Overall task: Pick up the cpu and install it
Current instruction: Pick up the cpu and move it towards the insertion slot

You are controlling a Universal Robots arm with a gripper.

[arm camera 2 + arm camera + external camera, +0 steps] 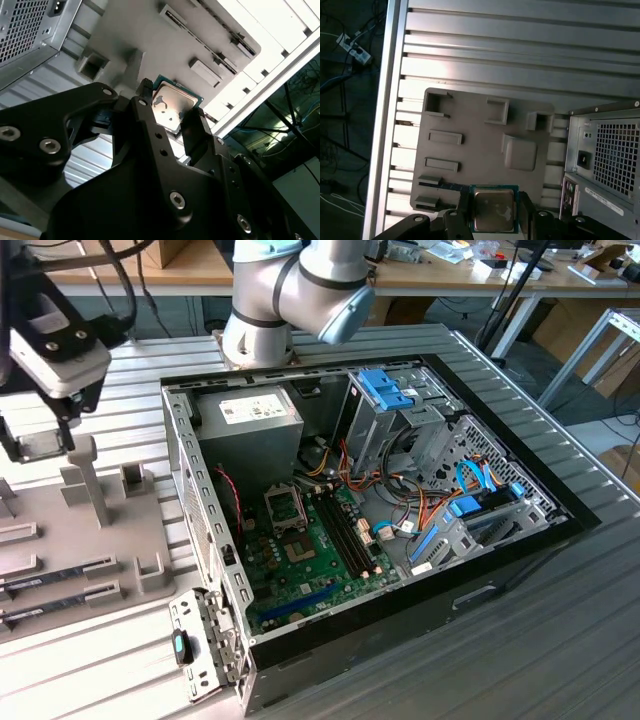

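The cpu (42, 446), a small square chip with a silvery top and a thin green rim, hangs above the grey holder plate (120, 540) at the exterior view's left. My gripper (40, 440) is shut on it, one black finger on each of two opposite edges. Both wrist views show the cpu (172, 102) (493, 210) clamped between the fingers (192, 130) (525, 212), lifted off the holder plate (480, 150). The motherboard's square metal socket frame (283, 505) lies inside the open computer case (560, 510), well to the exterior view's right of the gripper.
Two dark memory sticks (60, 575) lie in slots on the holder plate, and grey posts (85, 475) rise from it just under the gripper. The case's side wall (195, 500), power supply (255, 420), drive cages (385, 390) and cables (420, 510) surround the motherboard (320, 560).
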